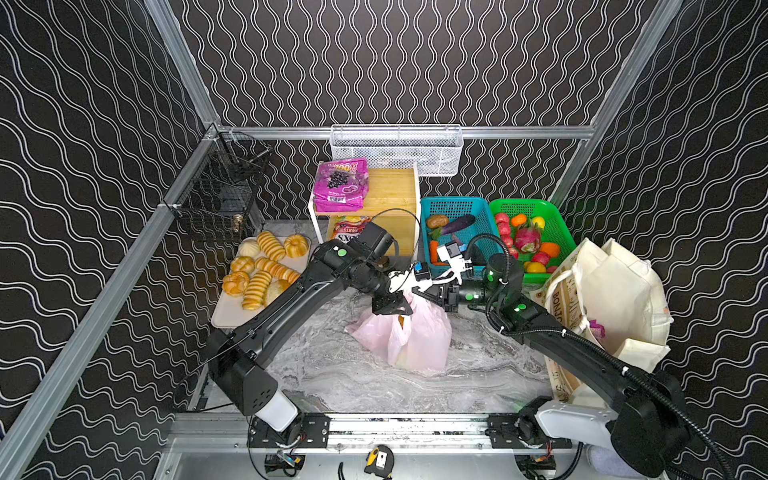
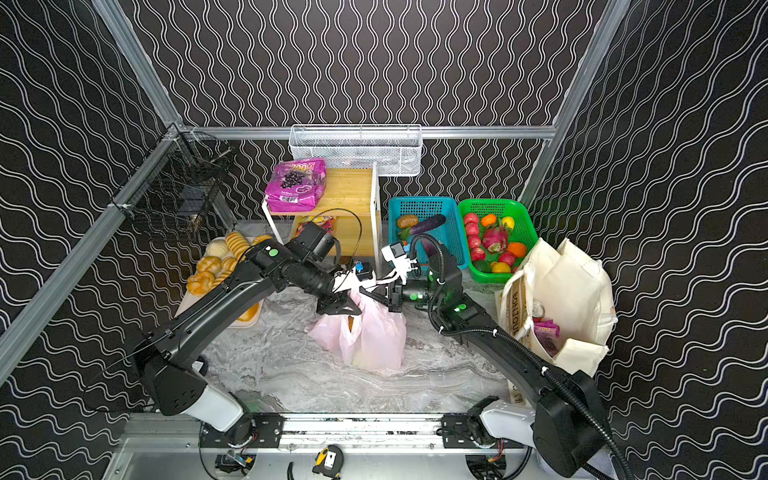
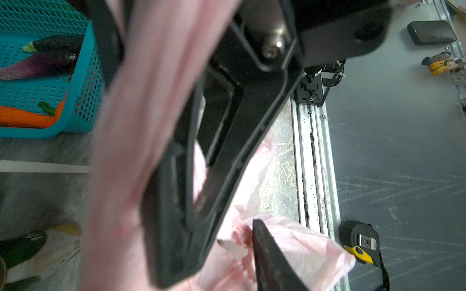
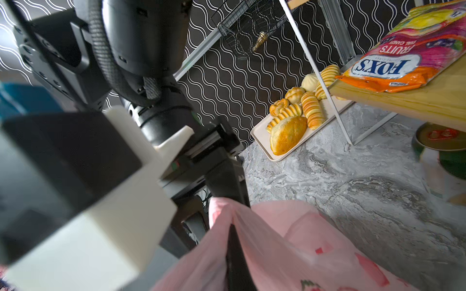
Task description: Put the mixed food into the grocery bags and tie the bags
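We found the pink plastic bag standing on the tabletop just under both tools. The right tool was clamped on one handle. The left tool straddled another, its grip unclear, likely readying a knot.

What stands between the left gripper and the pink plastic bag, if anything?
Nothing visible does. The left gripper is at the top of the pink bag; in the left wrist view the plastic lies right against its fingers. The right gripper, shut on the same bag's top, is beside it, not between.
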You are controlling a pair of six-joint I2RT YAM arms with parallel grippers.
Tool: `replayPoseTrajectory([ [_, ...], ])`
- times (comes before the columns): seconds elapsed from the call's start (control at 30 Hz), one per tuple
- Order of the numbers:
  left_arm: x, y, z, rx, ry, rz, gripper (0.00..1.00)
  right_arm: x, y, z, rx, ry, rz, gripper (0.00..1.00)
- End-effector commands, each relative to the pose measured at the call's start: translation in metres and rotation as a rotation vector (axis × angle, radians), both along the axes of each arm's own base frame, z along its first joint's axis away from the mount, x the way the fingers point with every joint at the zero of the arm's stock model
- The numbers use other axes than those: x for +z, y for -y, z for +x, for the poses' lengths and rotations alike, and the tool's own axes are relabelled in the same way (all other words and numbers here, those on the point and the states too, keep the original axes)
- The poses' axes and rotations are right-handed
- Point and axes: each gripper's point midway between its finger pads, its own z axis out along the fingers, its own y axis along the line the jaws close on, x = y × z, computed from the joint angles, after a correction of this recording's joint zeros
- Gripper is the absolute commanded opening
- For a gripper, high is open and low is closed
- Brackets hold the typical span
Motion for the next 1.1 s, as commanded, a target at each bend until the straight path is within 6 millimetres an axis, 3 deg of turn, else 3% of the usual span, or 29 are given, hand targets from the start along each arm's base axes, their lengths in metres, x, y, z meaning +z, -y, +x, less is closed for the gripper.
replayPoseTrajectory([
  [0.0,0.006,0.001,-0.003,-0.009,-0.004,-0.021,0.28,0.005,0.000,0.000,-0.001,0.021,0.016,0.00],
  [0.33,0.008,-0.001,0.001,0.017,0.015,-0.013,0.01,0.004,0.001,0.000,-0.009,0.019,0.007,0.00],
  [0.47,0.012,-0.003,0.011,0.058,0.072,-0.012,0.00,0.002,0.001,0.001,-0.015,0.007,0.002,0.00],
  [0.57,0.016,-0.002,0.012,0.069,0.097,-0.040,0.00,-0.003,0.001,0.001,-0.014,-0.011,-0.012,0.07],
  [0.6,0.018,-0.002,0.010,0.067,0.100,-0.050,0.00,-0.004,0.001,0.001,-0.013,-0.013,-0.015,0.13],
  [0.7,0.017,-0.002,0.008,0.065,0.095,-0.057,0.00,-0.012,0.002,-0.004,0.004,-0.008,-0.043,0.45],
  [0.77,0.015,-0.003,0.006,0.064,0.081,-0.054,0.00,-0.021,0.004,-0.008,0.014,0.007,-0.067,0.56],
  [0.97,0.017,0.001,0.003,0.055,0.059,-0.078,0.00,-0.040,0.007,-0.008,0.006,0.064,-0.123,0.63],
  [1.07,0.022,0.002,0.003,0.063,0.067,-0.101,0.00,-0.043,0.007,-0.012,0.019,0.110,-0.128,0.57],
])
